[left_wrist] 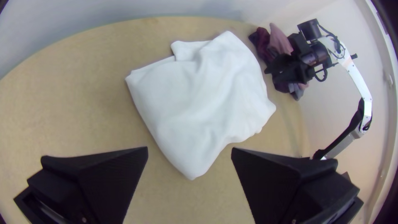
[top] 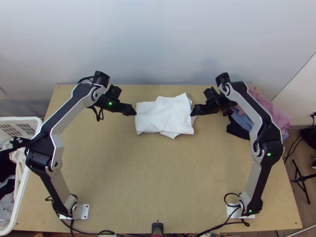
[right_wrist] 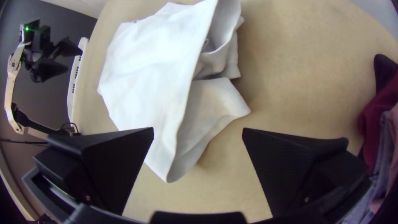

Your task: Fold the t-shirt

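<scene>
T-shirt of plain white cloth [top: 164, 114] lies toward the far side of the tabletop, around its middle, between the two arms' end effectors. Folded over into a rough, uneven packet; surface wrinkled, corners out of line. On the side toward the right arm the layers sit loose: right wrist view shows the top layer's long edge lying across lower layers, gaps and creases beneath, one lower corner poking out past it.

Left end effector [top: 135, 113]: wide, fingers well parted, nothing held; its tip at the shirt's left edge as seen from above, contact not certain. Right end effector [top: 192, 114]: also wide and without cloth in its grasp, tip beside the shirt's right edge; cannot tell whether it touches.

Light wooden tabletop [top: 150, 177], bare wood across the near half. Heap of crumpled clothes in pink, dark red, blue-grey and black [top: 272, 106] at the far right, partly under the right arm. White plastic laundry basket [top: 23, 118] along the left edge, black and pale garments inside. Pale grey wall [top: 158, 39] behind; at right, brown floor [top: 310, 213] with a black tripod-like stand [top: 302, 177].
</scene>
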